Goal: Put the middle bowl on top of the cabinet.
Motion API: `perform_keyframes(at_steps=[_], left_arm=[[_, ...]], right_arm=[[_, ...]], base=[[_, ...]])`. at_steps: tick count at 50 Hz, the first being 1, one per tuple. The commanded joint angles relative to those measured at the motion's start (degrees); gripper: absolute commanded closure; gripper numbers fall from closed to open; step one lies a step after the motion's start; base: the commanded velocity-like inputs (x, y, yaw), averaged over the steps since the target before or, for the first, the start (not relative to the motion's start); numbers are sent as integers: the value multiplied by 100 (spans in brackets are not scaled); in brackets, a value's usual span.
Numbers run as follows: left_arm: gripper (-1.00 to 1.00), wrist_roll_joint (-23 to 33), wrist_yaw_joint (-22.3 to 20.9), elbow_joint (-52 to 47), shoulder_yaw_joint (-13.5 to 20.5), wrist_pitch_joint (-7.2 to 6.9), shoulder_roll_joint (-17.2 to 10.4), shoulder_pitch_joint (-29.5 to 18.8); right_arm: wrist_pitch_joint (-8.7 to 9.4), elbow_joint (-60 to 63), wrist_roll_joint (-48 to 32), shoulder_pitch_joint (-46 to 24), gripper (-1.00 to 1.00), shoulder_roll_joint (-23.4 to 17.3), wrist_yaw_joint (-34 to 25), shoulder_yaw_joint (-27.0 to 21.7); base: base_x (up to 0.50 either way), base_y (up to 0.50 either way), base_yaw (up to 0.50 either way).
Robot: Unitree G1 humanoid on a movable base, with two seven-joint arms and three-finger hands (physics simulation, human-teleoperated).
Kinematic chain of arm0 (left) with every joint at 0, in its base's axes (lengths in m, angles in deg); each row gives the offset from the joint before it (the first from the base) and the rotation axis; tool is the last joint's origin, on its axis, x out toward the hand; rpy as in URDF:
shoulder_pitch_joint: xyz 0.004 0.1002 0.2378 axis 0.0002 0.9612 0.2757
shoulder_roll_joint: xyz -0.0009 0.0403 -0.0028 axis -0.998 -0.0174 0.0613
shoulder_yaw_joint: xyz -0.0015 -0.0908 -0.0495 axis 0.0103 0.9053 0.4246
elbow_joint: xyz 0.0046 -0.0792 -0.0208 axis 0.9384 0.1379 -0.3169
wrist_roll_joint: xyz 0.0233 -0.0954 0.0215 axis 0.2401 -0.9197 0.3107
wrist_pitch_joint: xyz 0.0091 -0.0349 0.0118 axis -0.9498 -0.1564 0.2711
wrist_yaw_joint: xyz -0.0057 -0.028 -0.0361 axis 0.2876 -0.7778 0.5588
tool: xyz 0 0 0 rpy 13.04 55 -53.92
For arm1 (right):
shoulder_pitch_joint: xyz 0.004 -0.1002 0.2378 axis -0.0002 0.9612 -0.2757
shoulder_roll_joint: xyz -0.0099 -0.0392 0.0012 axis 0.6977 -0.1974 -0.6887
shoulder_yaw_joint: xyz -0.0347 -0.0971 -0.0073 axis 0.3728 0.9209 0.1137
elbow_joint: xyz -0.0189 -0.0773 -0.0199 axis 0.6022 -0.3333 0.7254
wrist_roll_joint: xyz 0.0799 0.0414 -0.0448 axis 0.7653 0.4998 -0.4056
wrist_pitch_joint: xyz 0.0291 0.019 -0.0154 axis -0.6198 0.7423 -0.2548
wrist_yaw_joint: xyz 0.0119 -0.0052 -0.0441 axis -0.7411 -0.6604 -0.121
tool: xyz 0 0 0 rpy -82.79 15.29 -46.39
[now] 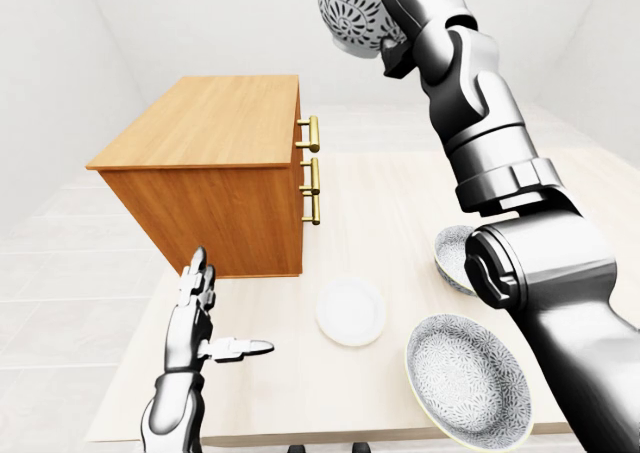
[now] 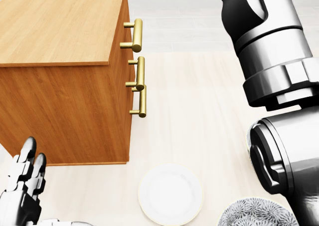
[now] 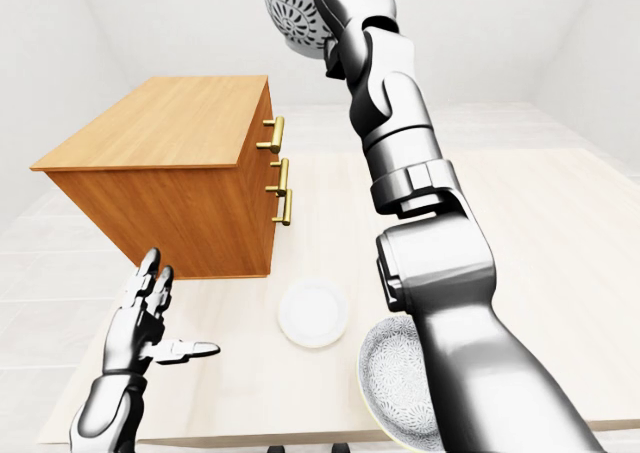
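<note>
The right hand point(image 1: 385, 3) has its fingers clamped on the bowl point(image 1: 345, 13) — raised high to clear the cabinet point(image 1: 215, 123) top — while the left hand point(image 1: 195, 308) idles, fingers spread.

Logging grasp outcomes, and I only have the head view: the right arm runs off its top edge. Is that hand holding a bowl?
Observer: Yes. In the left-eye view the right hand has its fingers closed on the held bowl, raised high, up and to the right of the cabinet top in that view, not set on it.
Operator: Besides the bottom bowl, is any other on the table?
Observer: Yes, a second bowl lies there, partly hidden by the right forearm, to the right of the plate.
</note>
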Motion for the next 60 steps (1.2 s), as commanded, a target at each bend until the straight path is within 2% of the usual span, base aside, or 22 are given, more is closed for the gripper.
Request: perform_keyframes(at_steps=[1, 11, 21, 44, 52, 60], left_arm=[[-100, 23, -52, -156, 24, 0, 34, 147], [-100, -5, -156, -67, 97, 0, 45, 206], [-100, -93, -299, -20, 206, 0, 46, 310], [-100, -367, -569, 168, 617, 0, 53, 330], [-100, -489, -717, 79, 756, 0, 98, 454], [-100, -455, -762, 160, 805, 0, 144, 382]], right_arm=[[0, -53, -19, -307, 100, 468, 158, 194], [0, -24, -315, -483, 100, 876, 3, 440], [0, 370, -491, -660, 100, 1283, -581, 431], [0, -60, -642, -629, 100, 2036, 23, 536], [0, -223, -629, -538, 100, 2213, 342, 561], [0, -218, -608, -450, 100, 2362, 479, 575]], base=[[0, 0, 0], [0, 0, 0], [0, 0, 0], [0, 0, 0], [0, 0, 0], [0, 0, 0]])
